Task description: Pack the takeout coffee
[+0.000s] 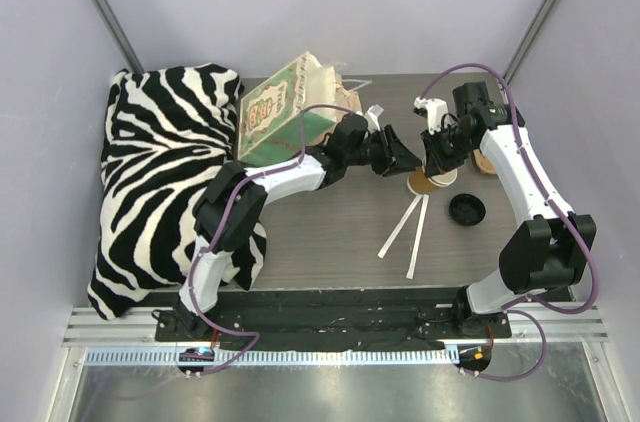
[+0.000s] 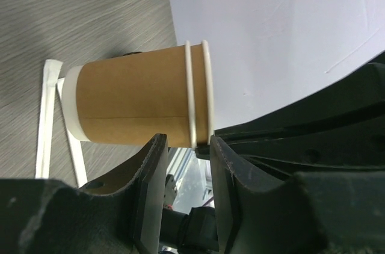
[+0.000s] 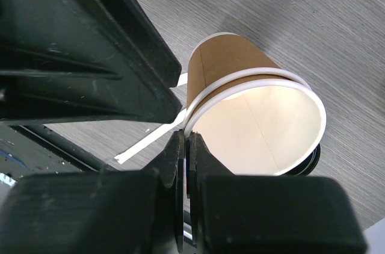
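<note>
No lidded takeout coffee shows in any view. Two nested brown paper cups (image 1: 432,179), open-topped with pale insides, are held tilted above the table, their two white rims a little apart. My right gripper (image 3: 187,136) is shut on the rim of the brown cups (image 3: 258,127), pinching the wall from above. My left gripper (image 2: 187,139) sits against the side of the brown cups (image 2: 138,100). Its jaws are narrowly open and I see the cups' white rims in the gap. In the top view the left gripper (image 1: 412,164) comes in from the left and the right gripper (image 1: 440,157) from the right.
A loose black lid (image 1: 467,209) lies right of the cups. White wrapped straws (image 1: 405,227) lie in front. A green-patterned paper bag (image 1: 285,112) lies at the back, a zebra-print cloth (image 1: 165,172) fills the left, and a brown paper piece (image 1: 487,157) lies far right.
</note>
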You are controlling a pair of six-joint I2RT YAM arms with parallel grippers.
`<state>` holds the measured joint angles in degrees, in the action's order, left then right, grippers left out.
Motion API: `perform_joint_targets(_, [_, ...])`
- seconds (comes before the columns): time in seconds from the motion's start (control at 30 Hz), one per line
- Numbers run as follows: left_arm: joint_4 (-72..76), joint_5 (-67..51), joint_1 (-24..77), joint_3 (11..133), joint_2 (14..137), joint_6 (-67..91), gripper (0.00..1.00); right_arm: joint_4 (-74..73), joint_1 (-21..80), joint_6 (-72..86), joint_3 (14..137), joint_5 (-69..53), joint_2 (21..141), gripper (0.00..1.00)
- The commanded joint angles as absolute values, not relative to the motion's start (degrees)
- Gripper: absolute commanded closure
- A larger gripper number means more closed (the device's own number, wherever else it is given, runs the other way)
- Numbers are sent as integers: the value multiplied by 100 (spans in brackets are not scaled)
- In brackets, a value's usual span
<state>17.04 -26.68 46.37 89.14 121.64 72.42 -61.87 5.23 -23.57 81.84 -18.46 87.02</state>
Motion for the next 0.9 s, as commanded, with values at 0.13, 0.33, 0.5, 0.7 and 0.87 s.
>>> perform_joint_targets(0.13, [1398, -2461, 4702, 9176, 12322, 6917, 64, -6284, 571, -2294, 8525, -2118, 8613, 99])
perform_joint_targets(0.33, [1809, -2540, 4702, 9097, 12314, 7118, 65, -6337, 580, -2338, 8481, -2031, 8604, 99])
perform_joint_targets(0.5, [2127, -2628, 4658, 8903, 12173, 7260, 63, -6241, 571, -2373, 8394, -1706, 8657, 99])
perform_joint_targets(0.7, [2189, -2645, 4623, 8938, 12067, 7172, 62, -6179, 580, -2382, 8323, -1643, 8631, 99])
perform_joint_targets(0.87, [2031, -2628, 4676, 9088, 12182, 7102, 63, -6196, 580, -2364, 8358, -1758, 8596, 99])
